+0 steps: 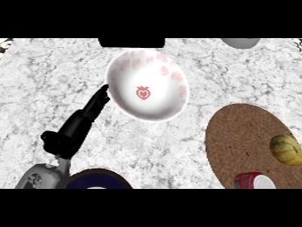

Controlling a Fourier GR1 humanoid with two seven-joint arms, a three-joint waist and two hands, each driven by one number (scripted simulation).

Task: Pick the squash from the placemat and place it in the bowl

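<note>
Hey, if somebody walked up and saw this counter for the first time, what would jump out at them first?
Probably the big white bowl with pink strawberry prints, near the middle of the marble counter, with the robot's black left hand reaching up, its straight fingers at the bowl's left rim. Next, the round brown placemat at the right, with the yellow squash lying near its right edge and a red-and-white item at its lower edge.
</note>
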